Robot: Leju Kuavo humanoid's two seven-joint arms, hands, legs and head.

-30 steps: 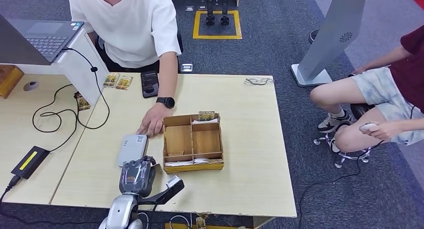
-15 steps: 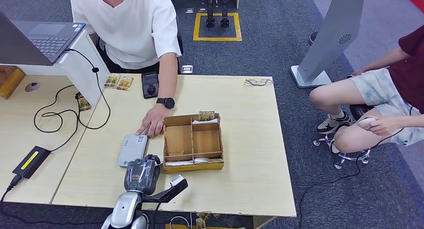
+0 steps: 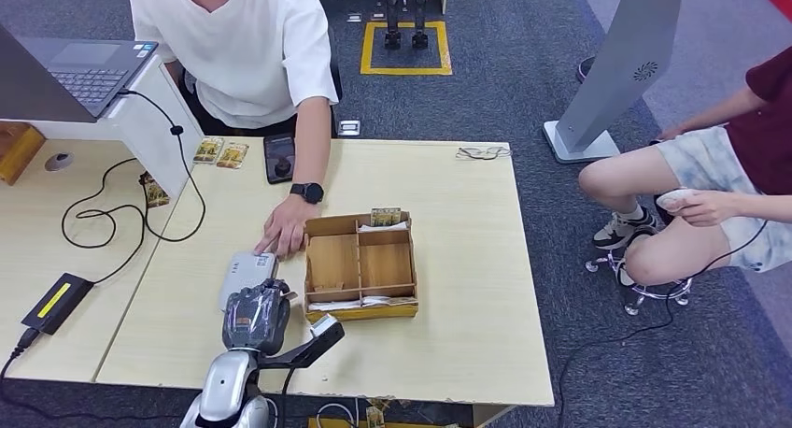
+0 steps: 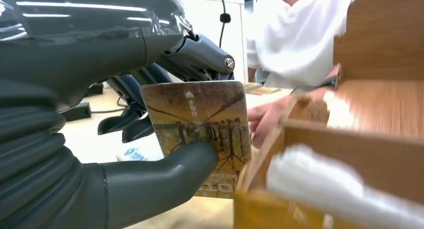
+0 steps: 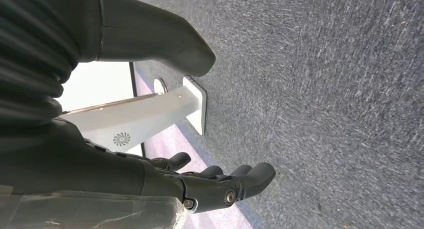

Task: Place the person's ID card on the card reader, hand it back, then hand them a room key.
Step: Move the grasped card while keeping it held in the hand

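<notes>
While I watch from far away, my left robot hand (image 4: 100,154) pinches the card (image 4: 202,134) between its thick thumb and its dark fingers (image 4: 131,120); the card stands up on its edge and has a brown picture on it; from the head view that robot hand (image 3: 254,318) sits over the near end of the grey card reader (image 3: 245,277) on the bench (image 3: 467,288); just beside it is the wooden box (image 3: 360,266) with its little rooms, and crumpled white paper lies along its front and back; the person's hand (image 3: 283,234) rests flat on the bench, touching the far end of the card reader and the box corner; my right robot hand (image 5: 200,186) hangs over the grey carpet (image 5: 325,89) with its fingers apart and nothing in it; a white stand (image 5: 145,119) is on the carpet behind it.
</notes>
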